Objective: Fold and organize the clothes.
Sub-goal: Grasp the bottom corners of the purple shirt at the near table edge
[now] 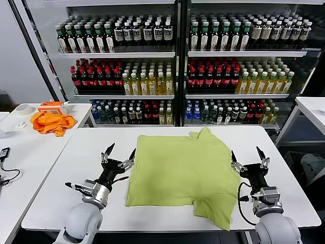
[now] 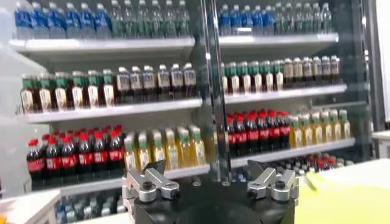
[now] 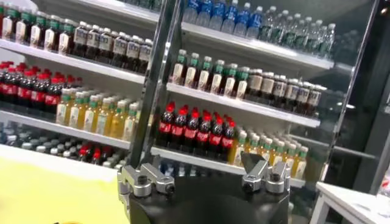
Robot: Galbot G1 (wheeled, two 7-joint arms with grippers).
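Note:
The clothes are one lime-green T-shirt (image 1: 180, 170) lying flat on the white table (image 1: 76, 157), with a sleeve bunched at its far edge and a loose flap hanging at the near right corner. My left gripper (image 1: 122, 150) stands open just off the shirt's left edge, fingers pointing forward and holding nothing. To the shirt's right, my right gripper (image 1: 246, 152) is open too and empty. In the left wrist view the left gripper (image 2: 210, 179) shows wide jaws, with the shirt (image 2: 344, 198) beside it. The right wrist view shows the right gripper (image 3: 204, 176) and the shirt (image 3: 49, 195).
Glass-fronted shelves of bottles (image 1: 172, 66) stand behind the table. A side table at the left holds an orange cloth (image 1: 51, 122), a tape roll (image 1: 23, 109) and a small orange box (image 1: 53, 106). Another white table (image 1: 312, 109) stands at the right.

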